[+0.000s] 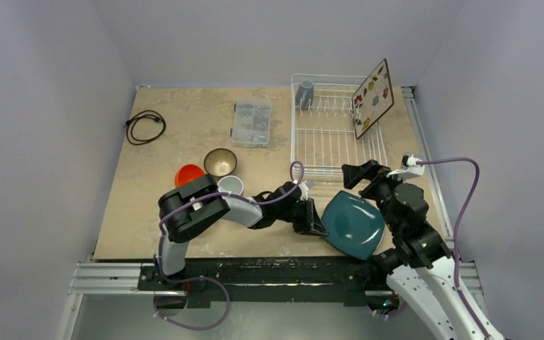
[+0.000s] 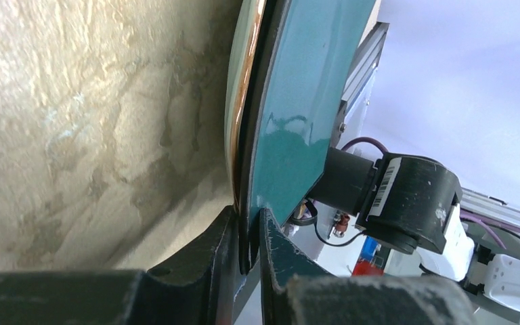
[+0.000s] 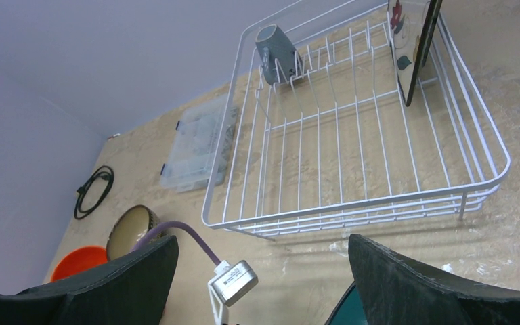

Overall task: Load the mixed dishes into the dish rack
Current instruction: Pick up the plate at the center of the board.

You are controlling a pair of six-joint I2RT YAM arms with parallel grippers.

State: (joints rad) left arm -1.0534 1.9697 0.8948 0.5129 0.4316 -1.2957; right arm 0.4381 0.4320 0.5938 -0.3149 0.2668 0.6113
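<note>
Nearest, at the tabletop's (image 1: 149, 212) near edge: left fingers (image 2: 203, 271) noted closed on the rim of the square dark teal plate (image 1: 354, 223), one finger on each face. The plate is located at near right, just short of the dish rack (image 1: 336, 134), its corners turned diagonal to the tabletop edges. A round pale green plate (image 2: 233, 101) with a brownish rim is seen only in the left wrist view, lying against the teal plate's other face; whether it is also inside the grip cannot be told. Right fingers (image 3: 406, 284) recorded spread wide, holding nothing, above the rack's near rim. Count: plates 3, bowls 3, mug 1, rack 1. Bowls are grouped left of centre: white bowl (image 1: 231, 185), orange bowl (image 1: 189, 173), brown bowl (image 1: 220, 162), all mouth up. The rack's long axis runs near to far. A grey-blue mug (image 1: 304, 92) is set tilted over the tines at its far left corner; a square cream floral plate (image 1: 373, 97) is stood on edge at far right, leaning, patterned face leftward. One clear plastic box (image 1: 251, 122) and one coiled black cable (image 1: 145, 126) are noted beyond. Surface: beige, stone-patterned. Plain pale walls on three sides.
</note>
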